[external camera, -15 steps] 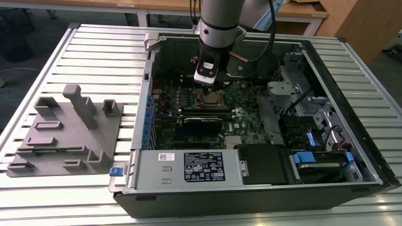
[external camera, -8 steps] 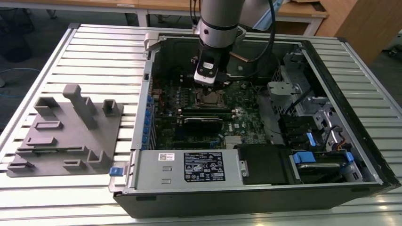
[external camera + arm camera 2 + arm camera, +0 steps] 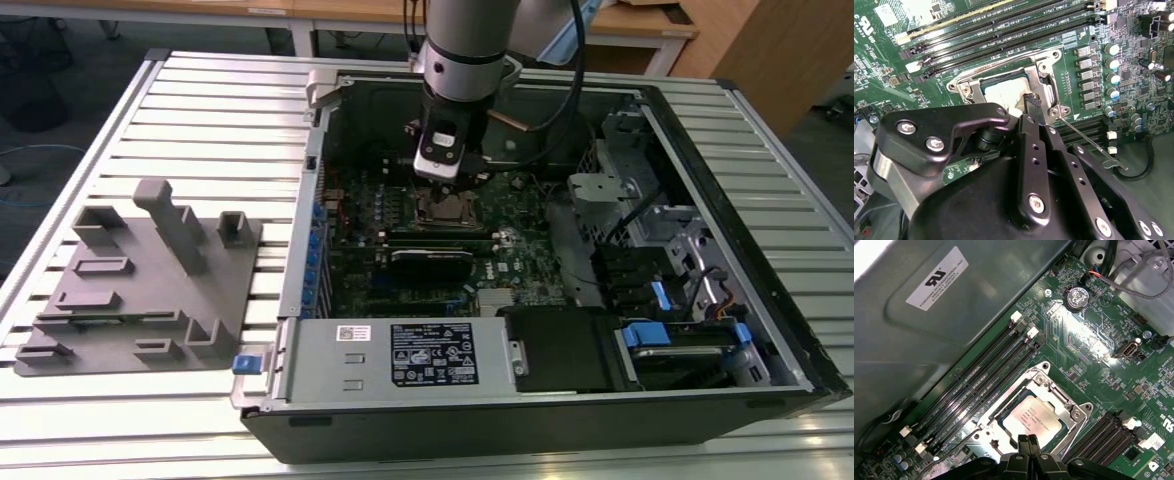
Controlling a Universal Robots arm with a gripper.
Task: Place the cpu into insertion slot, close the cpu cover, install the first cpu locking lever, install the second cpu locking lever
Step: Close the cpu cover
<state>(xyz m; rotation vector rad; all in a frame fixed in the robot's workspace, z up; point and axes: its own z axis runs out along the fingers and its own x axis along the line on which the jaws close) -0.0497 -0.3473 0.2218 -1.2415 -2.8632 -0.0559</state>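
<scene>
In the exterior view the upright arm's hand [image 3: 445, 178] hangs at 12 o'clock of the slot [image 3: 447, 207], case [image 3: 300, 250] walls well clear. Its fingers [image 3: 1023, 441], pinched together and empty, are over the cpu [image 3: 1033, 419], which lies under the flat cover [image 3: 1006, 399].

The arm [image 3: 467, 35] drops in from the upper middle of the exterior view, its grey tube near upright, with the white-and-black wrist [image 3: 447, 140] beneath it. The pincer [image 3: 447, 180] points down, just above the frame's centre. In the first wrist view its two black fingers [image 3: 1023, 447] are pressed together with no gap between them
</scene>
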